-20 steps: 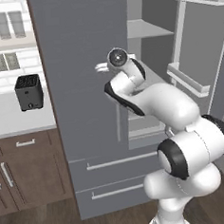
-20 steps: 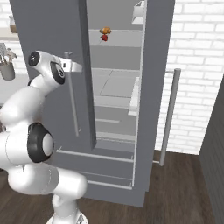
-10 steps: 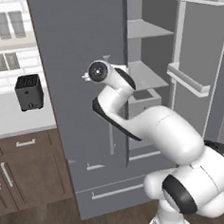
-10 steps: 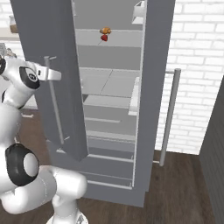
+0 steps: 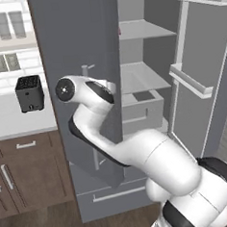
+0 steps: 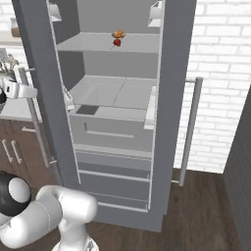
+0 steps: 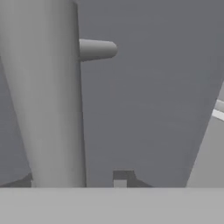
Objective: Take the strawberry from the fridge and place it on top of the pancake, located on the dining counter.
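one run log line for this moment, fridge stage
stage: fridge doors open | strawberry: upper shelf, beside orange-tan food | gripper: at left door handle

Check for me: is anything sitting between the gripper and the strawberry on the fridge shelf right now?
Yes. The strawberry lies on the fridge's upper shelf, beside an orange-tan food item. The gripper is at the long handle on the outer face of the opened left door, so that door panel stands between them.
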You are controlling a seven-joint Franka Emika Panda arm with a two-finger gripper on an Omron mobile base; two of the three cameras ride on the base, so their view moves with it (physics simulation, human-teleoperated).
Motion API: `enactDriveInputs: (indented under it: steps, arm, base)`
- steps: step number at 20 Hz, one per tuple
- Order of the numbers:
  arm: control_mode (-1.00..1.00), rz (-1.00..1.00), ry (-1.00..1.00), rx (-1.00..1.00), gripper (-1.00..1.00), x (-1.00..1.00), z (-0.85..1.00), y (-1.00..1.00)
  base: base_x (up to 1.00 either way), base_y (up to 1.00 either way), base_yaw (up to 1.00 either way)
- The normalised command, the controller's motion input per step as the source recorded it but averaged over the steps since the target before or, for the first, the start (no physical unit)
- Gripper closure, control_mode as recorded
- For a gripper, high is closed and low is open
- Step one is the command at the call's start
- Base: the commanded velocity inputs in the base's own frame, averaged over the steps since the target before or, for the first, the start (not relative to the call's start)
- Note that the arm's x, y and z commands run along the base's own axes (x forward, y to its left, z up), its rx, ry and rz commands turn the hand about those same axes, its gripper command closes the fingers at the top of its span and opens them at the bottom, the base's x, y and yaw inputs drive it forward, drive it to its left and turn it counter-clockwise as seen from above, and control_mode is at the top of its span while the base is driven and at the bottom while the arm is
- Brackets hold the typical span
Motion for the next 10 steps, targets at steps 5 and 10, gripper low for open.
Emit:
enactDriveInputs:
  steps: [5, 10]
  arm:
    - [-1.00, -0.12, 0.00, -0.06, -1.00, -0.55, 0.00, 0.88]
    - [-1.00, -0.06, 0.00, -0.06, -1.00, -0.20, -0.04, 0.68]
  base:
    - [0.00, 0.00, 0.00]
    - [0.00, 0.00, 0.00]
